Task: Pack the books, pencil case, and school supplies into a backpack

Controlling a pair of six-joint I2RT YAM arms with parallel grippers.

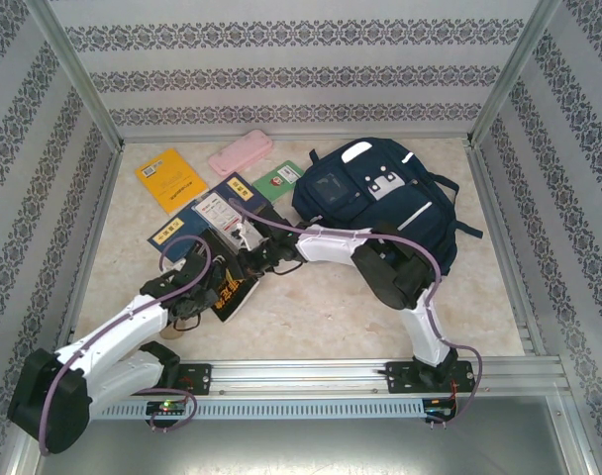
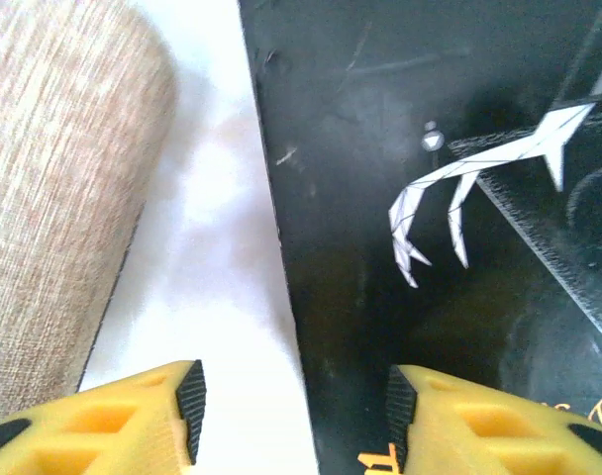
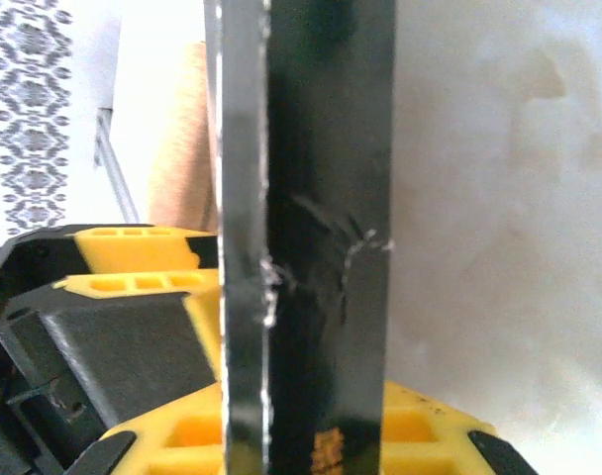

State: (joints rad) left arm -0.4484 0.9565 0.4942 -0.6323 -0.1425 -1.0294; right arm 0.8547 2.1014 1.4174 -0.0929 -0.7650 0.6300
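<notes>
Much of the black book (image 1: 234,297) is covered from above by the two wrists. Little more than a corner with orange lettering can be made out there, on the table (image 1: 311,317) near the left arm. The white packet (image 1: 225,220) is partly overlapped by the right arm, and the navy books (image 1: 174,236) beside it are cut off in places.

The pads of the right gripper (image 3: 306,440) are hidden by the book's edge. Its yellow fingers (image 3: 420,426) are seen against either side with no gap, so it is taken as clamped on the black book. The left gripper (image 2: 293,421) is held apart, with the book's edge between its pads (image 2: 190,401) and neither pad seen pressing on it.

In the left wrist view a white clawed design is shown on the cover, and the tan piece (image 2: 63,198) is seen near the book, cut off by the frame.

From above, the backpack (image 1: 380,198) is seen lying at the far right. The pencil case (image 1: 240,153), the yellow book (image 1: 169,180) and the green book (image 1: 278,180) are laid out to its left, apart from both grippers.
</notes>
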